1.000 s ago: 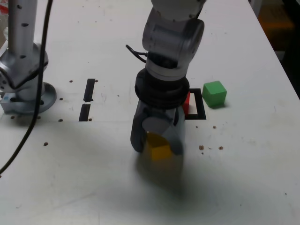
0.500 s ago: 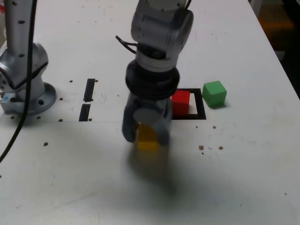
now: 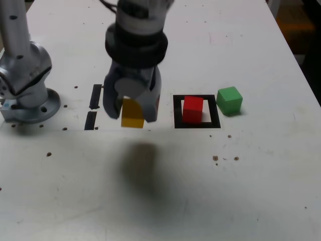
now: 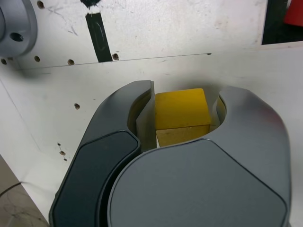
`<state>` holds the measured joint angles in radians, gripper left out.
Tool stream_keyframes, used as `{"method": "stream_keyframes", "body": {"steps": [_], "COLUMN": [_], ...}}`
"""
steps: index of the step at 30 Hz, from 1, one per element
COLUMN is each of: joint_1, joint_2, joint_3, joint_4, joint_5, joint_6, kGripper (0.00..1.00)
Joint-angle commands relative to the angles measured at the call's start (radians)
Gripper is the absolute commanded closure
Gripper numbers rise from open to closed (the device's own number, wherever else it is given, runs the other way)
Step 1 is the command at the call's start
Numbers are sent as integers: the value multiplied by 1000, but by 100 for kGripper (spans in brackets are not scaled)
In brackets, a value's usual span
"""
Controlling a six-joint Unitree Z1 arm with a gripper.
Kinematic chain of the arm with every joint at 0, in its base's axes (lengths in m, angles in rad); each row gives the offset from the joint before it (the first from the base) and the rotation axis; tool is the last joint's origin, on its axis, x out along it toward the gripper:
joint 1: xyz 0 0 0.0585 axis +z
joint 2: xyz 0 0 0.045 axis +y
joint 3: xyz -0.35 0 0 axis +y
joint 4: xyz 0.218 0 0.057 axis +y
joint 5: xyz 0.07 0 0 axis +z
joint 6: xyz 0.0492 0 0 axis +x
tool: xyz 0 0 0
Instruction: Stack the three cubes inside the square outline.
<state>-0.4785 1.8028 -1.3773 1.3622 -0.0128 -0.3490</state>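
Your gripper (image 3: 132, 111) hangs above the white table (image 3: 251, 191), jaws pinched onto the yellow cube (image 3: 133, 114) — the cube sits between the two grey fingers (image 3: 111, 108), clear of the surface, with a blurred dark shadow on the table below it. In the wrist view you see the same grip close up: the yellow cube (image 4: 182, 116) is wedged between the curved jaws, one on each side of it, with the gripper (image 4: 183, 113) pointing down at the table.

The red cube (image 3: 192, 109) rests inside the square outline (image 3: 196, 123), on its white centre. In the exterior view it sits toward the middle of the frame, touching the black border on the near side. The green cube (image 3: 229, 100) stands just beside the outline, off its far corner on the exterior view's right, on bare table.

Your held cube is on the exterior view's left of the outline, near it but apart — between the outline and the two short black bar marks (image 3: 93, 106). One bar mark (image 4: 98, 38) also shows in the wrist view, beyond the fingers.

The arm's grey base (image 3: 25, 85) stands at the exterior view's left edge. Small dark specks dot the table near the outline.
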Motion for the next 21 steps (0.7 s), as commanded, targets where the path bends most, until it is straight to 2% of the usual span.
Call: {"method": "stream_keyframes", "body": {"steps": [1, 6, 11, 15, 21], "joint_1": [7, 40, 98, 182, 262], "joint_2": [-7, -5, 3, 15, 59], "joint_3": [-23, -91, -151, -189, -221], "joint_4": [17, 47, 63, 71, 74], "joint_5": [4, 7, 3, -23, -60], "joint_6": [16, 98, 237, 383, 480], "kGripper": [87, 87, 87, 87, 87]}}
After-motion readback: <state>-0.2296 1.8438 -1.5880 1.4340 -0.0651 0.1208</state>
